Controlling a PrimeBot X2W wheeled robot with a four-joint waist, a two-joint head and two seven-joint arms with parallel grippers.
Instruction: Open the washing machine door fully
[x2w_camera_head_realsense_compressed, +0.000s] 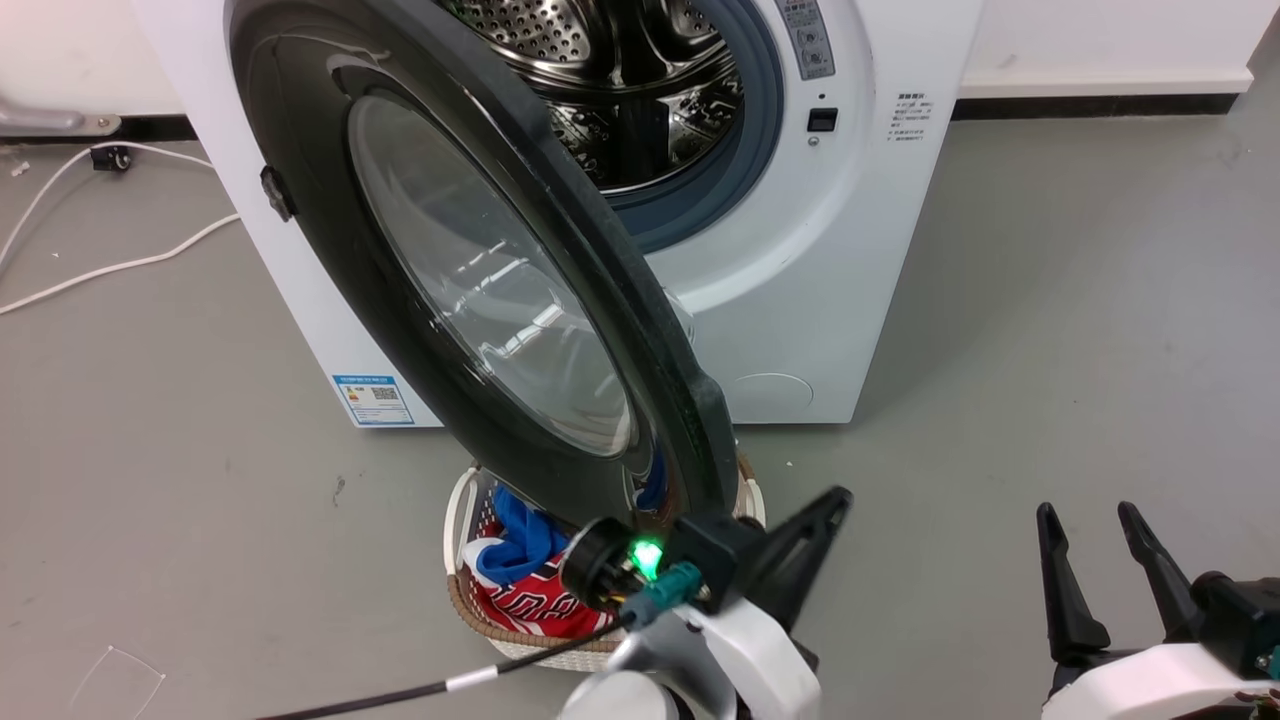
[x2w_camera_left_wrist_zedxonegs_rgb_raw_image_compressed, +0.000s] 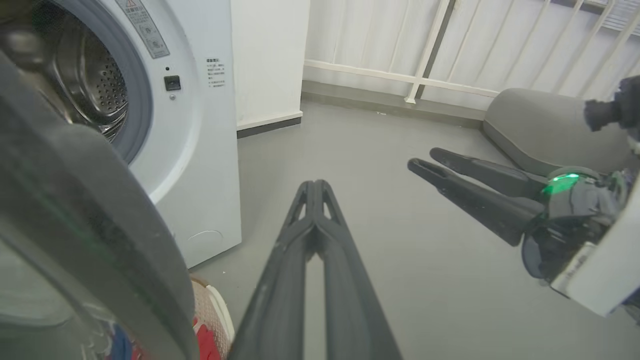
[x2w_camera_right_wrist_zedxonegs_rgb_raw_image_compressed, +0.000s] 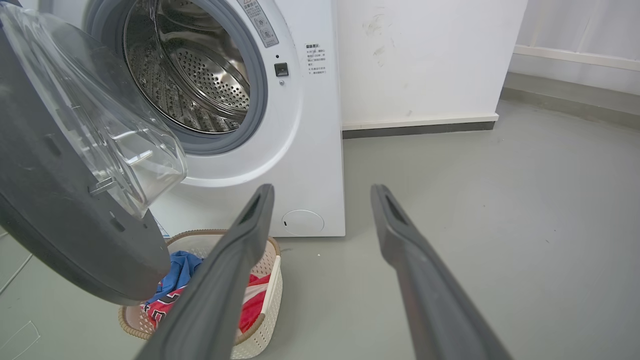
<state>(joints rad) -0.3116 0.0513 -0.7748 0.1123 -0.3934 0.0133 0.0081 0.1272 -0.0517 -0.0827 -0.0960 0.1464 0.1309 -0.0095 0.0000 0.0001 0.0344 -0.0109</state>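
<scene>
– While the big round glossy black door with its bulging glass window (x2w_camera_head_realsense_compressed: 470, 270) hangs half-open, centre-left of the head view, on the white boxy washing machine (x2w_camera_head_realsense_compressed: 800, 260): hold where?
– Likely stiff, heavy, with slick glass, so push the rim's free edge. Left gripper (x2w_camera_left_wrist_zedxonegs_rgb_raw_image_compressed: 315, 187) pressed together, empty, beside it. Right gripper (x2w_camera_right_wrist_zedxonegs_rgb_raw_image_compressed: 320, 192) spread, empty.

Washing machine door (x2w_camera_head_realsense_compressed: 480, 290): rim glossy black plastic, reflective; window clear smooth glass; inner face matt dark grey.
Washing machine (x2w_camera_head_realsense_compressed: 800, 280) body: smooth white, slight gloss.
Drum (x2w_camera_head_realsense_compressed: 620, 90): perforated polished steel.
Gasket (x2w_camera_head_realsense_compressed: 748, 160): matt blue-grey rubber.
Basket (x2w_camera_right_wrist_zedxonegs_rgb_raw_image_compressed: 267, 295): white perforated plastic, brown woven rim.
Clothes (x2w_camera_head_realsense_compressed: 525, 590): red, blue cloth.
Floor (x2w_camera_head_realsense_compressed: 1050, 300): grey, smooth, low sheen.
Left gripper (x2w_camera_left_wrist_zedxonegs_rgb_raw_image_compressed: 315, 186), right gripper (x2w_camera_head_realsense_compressed: 1085, 512): matt dark plastic.
</scene>
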